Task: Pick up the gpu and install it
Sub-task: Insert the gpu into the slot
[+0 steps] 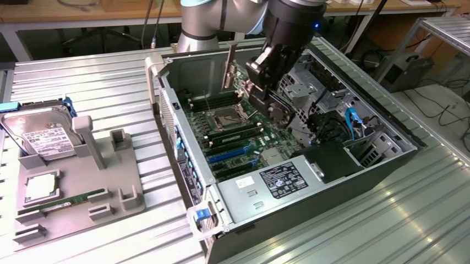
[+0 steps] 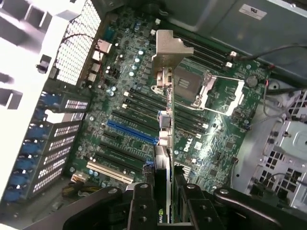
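While the exterior view has the gripper [image 1: 261,88] hanging over the open computer case [image 1: 163,82], its jaws are closed on the gpu [image 1: 229,67], which is held on edge above the motherboard [image 1: 235,132] with its silver bracket toward the exterior view's left. The pick-up looks done; the card appears clear of the board, so seating it in a slot is not yet done. On the grey parts holder [image 1: 110,181] beside the case I count one hard drive [image 1: 41,137], one processor [image 1: 41,188] and one RAM stick [image 1: 63,201], each in its own place. From the wrist view, the one gpu [image 2: 164,120] runs edge-on out of the gripper [image 2: 165,212], both fingers [image 2: 141,206] pressed against its sides, the bracket at its far end. Beneath it lie one long blue slot [image 2: 132,132], one white slot [image 2: 110,172] and one open processor socket [image 2: 206,91]; the card touches none of them, as far as I can judge.
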Tool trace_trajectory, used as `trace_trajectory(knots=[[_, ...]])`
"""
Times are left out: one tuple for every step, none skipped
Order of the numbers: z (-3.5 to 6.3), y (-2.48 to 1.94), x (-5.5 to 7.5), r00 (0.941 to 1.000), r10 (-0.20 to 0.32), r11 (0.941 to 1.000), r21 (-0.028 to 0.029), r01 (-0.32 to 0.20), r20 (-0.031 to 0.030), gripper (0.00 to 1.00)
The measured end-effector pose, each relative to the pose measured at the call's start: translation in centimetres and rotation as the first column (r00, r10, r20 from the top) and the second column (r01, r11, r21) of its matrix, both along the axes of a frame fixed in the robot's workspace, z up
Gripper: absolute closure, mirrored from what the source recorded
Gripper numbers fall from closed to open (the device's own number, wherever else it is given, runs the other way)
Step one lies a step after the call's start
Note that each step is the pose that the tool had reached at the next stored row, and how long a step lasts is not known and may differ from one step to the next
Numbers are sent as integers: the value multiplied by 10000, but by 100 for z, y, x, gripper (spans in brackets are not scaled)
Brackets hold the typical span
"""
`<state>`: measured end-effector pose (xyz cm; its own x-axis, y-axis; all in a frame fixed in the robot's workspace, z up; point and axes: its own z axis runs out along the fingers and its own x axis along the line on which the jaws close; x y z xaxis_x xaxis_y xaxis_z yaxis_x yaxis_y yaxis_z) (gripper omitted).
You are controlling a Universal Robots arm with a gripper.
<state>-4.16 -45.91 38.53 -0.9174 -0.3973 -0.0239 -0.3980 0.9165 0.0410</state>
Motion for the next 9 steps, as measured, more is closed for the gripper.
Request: trace_trajectory(knots=[[0, 0, 0, 9998, 186, 9998, -1, -186, 14, 74], [-1, 0, 0, 9994, 339, 9994, -1, -339, 26, 74], [-2, 0, 0, 9985, 540, 9985, -2, -540, 43, 74], [-3, 0, 0, 9975, 705, 9975, -2, -705, 59, 74], [-4, 0, 0, 9959, 899, 9960, -4, -899, 78, 74], [-5, 0, 0, 9933, 1155, 9933, -7, -1155, 104, 74], [-6, 0, 0, 9916, 1290, 9916, -9, -1290, 119, 74], [-7, 0, 0, 9891, 1469, 9892, -12, -1469, 140, 74], [-8, 0, 0, 9865, 1633, 9866, -15, -1633, 159, 74]])
